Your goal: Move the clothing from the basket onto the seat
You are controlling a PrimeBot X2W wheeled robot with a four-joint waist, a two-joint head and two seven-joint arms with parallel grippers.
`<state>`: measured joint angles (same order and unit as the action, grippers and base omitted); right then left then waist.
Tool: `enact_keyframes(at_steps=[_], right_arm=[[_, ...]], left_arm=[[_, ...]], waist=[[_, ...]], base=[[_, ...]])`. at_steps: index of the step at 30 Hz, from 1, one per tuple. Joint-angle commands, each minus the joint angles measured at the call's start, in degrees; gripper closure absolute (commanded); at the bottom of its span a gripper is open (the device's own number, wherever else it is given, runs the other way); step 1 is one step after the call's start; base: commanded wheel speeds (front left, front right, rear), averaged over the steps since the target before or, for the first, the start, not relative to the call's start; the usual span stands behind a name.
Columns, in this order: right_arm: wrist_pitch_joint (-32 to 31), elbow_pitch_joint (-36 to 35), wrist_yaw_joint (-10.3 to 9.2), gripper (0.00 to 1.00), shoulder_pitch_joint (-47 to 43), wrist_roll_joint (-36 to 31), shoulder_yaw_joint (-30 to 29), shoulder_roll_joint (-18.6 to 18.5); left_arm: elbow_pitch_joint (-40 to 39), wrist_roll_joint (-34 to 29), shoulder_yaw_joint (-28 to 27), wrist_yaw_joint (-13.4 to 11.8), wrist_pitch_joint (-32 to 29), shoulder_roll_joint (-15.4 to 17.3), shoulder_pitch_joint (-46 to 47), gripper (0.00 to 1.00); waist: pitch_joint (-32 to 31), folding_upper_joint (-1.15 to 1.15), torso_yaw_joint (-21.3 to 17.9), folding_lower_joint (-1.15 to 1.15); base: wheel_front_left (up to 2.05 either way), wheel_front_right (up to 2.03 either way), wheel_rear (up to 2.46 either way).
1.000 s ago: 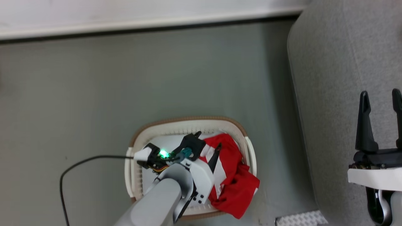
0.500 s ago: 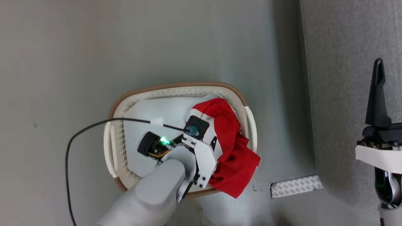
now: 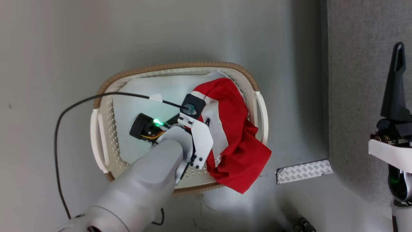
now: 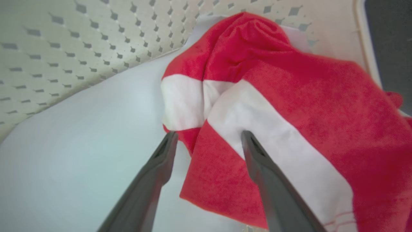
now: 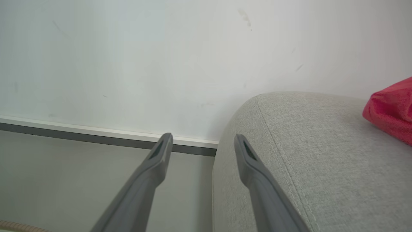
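The basket (image 3: 167,67), white with a brown rim, stands on the floor left of the seat (image 3: 354,80). Red clothing (image 3: 238,141) with white stripes fills its right half and hangs over the right rim. My left gripper (image 4: 209,135) reaches down into the basket and is open, its fingertips astride a red and white fold of the clothing (image 4: 273,96), just above it. My right gripper (image 5: 202,138) is open and empty beside the seat's rounded edge (image 5: 305,145). One of its fingers (image 3: 396,83) rises at the right of the head view. A red cloth (image 5: 391,109) lies on the seat.
A pale liner sheet (image 3: 154,93) covers the basket's floor. A black cable (image 3: 61,129) runs from my left wrist over the basket's left rim onto the grey floor. A patterned strip (image 3: 304,171) lies on the floor by the seat. A wall with a baseboard (image 5: 96,132) stands beyond.
The head camera has tilted down, shifting the whole picture. My left wrist has turned downward and sunk deeper into the basket, onto the red clothing. Both grippers stay open.
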<state>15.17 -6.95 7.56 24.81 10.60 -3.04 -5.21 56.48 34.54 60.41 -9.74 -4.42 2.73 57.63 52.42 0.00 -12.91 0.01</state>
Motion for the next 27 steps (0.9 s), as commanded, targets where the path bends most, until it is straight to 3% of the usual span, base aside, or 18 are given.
enact_keyframes(at_steps=[1, 27], right_arm=[[0.0, -0.3, -0.15, 0.0, 0.9, 0.3, 0.1, -0.1], [0.0, -1.6, -0.15, 0.0, 1.5, 0.5, 0.1, -0.5]], left_arm=[[0.6, 0.9, 0.3, -0.2, 0.4, 0.3, 0.8, 0.0], [1.8, 11.6, 6.2, 3.2, -1.4, 0.3, 4.0, 0.0]], waist=[[0.7, 0.0, -0.2, -0.01], [4.3, 0.0, -1.0, -0.01]], base=[[0.0, 0.0, 0.0], [0.0, 0.0, 0.0]])
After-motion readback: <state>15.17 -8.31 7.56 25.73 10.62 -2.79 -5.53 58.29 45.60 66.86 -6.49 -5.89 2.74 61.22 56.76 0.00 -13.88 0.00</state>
